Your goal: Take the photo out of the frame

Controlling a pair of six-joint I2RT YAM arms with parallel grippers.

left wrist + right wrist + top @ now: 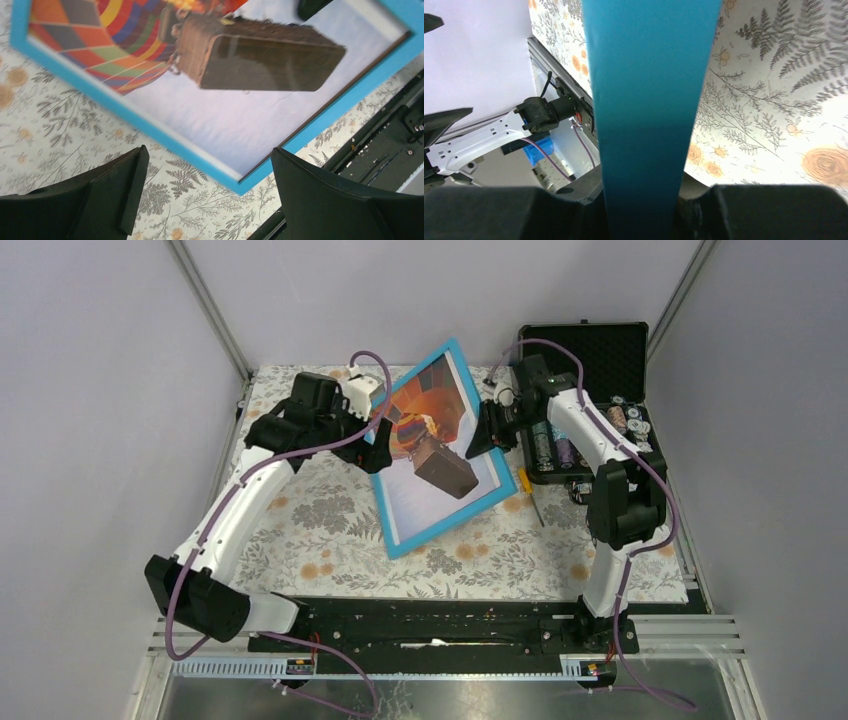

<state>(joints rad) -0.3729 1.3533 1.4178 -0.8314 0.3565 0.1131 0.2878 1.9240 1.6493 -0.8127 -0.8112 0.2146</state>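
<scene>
The frame (pixel 397 538), with its light-blue border, sits tilted over the middle of the table, front side up. The photo (pixel 440 495) of the hot-air balloon is inside it. My right gripper (pixel 487 430) is shut on the frame's right edge. In the right wrist view the blue edge (pixel 644 100) runs straight between the fingers (pixel 644 212). My left gripper (pixel 380 445) is open and empty at the frame's left edge. In the left wrist view its fingers (pixel 100 195) stand wide apart, with the frame's corner (pixel 240 185) and the photo (pixel 225 115) beyond them.
An open black case (pixel 590 350) with small items stands at the back right, close behind my right arm. A screwdriver with an orange-yellow handle lies right of the frame. A floral cloth (pixel 300 530) covers the table.
</scene>
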